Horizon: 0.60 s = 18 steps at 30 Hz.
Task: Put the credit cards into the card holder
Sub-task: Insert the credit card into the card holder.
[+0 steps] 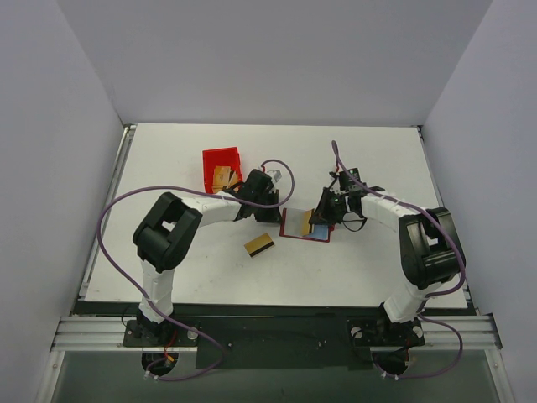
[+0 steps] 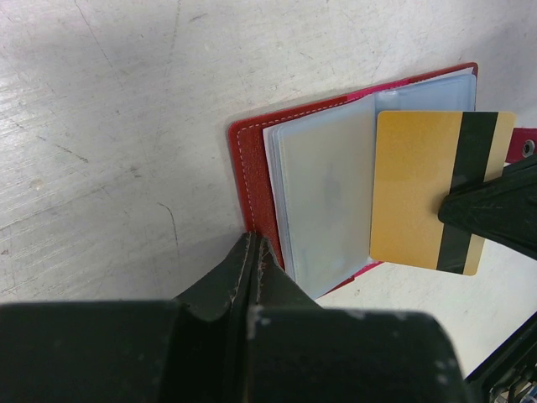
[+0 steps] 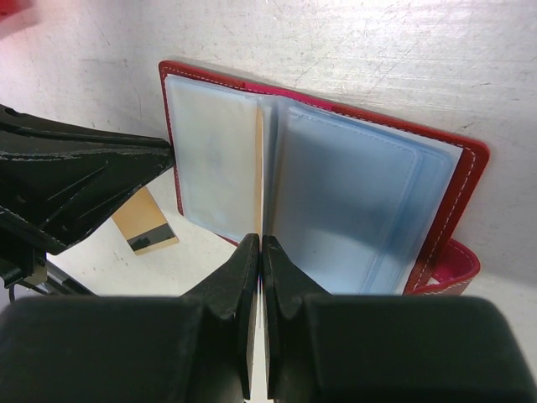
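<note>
The card holder [image 1: 295, 227] lies open on the table, its dark red cover [image 2: 250, 159] framing clear blue sleeves [image 3: 352, 201]. My right gripper [image 3: 262, 243] is shut on a gold credit card [image 2: 415, 197] with a dark stripe. It holds the card on edge over the sleeves near the fold. My left gripper [image 2: 254, 241] is shut, its tips against the holder's left cover edge. Whether it pinches the cover I cannot tell. Another credit card [image 1: 258, 244] lies flat on the table in front of the holder, left of it.
A bright red open bin [image 1: 220, 158] stands behind my left arm with gold cards [image 1: 223, 176] inside. The holder's snap tab [image 3: 455, 264] sticks out on the right side. Purple cables loop over both arms.
</note>
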{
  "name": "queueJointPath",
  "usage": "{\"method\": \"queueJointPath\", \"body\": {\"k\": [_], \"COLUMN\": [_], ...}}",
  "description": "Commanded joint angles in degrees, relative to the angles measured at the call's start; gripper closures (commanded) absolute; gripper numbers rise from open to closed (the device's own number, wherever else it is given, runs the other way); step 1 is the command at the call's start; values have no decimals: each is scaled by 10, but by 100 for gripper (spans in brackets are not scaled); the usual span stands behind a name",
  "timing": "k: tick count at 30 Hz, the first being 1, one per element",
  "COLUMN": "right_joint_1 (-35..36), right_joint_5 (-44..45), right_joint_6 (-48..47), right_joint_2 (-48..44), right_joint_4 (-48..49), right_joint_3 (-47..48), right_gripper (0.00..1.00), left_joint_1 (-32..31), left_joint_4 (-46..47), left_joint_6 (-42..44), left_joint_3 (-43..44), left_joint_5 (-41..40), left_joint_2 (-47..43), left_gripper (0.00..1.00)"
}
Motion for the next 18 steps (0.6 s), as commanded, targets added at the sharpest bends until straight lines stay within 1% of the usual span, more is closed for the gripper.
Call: {"method": "queueJointPath", "body": {"k": [1, 10, 18], "right_joint_1": [-3, -4, -3], "right_joint_5": [3, -5, -17], "right_joint_6": [-18, -23, -24], "right_joint_2": [2, 16, 27], "right_joint_4": [-15, -13, 14], "right_joint_3": [3, 6, -13], "right_gripper": [100, 100, 100], "left_joint_1": [-3, -3, -3], "left_joint_4": [-19, -18, -21], "left_joint_6": [14, 14, 15], "left_joint_3": [23, 23, 27], "left_joint_5": [4, 7, 10], "left_joint_2": [9, 9, 12], "left_gripper": [100, 100, 100]}}
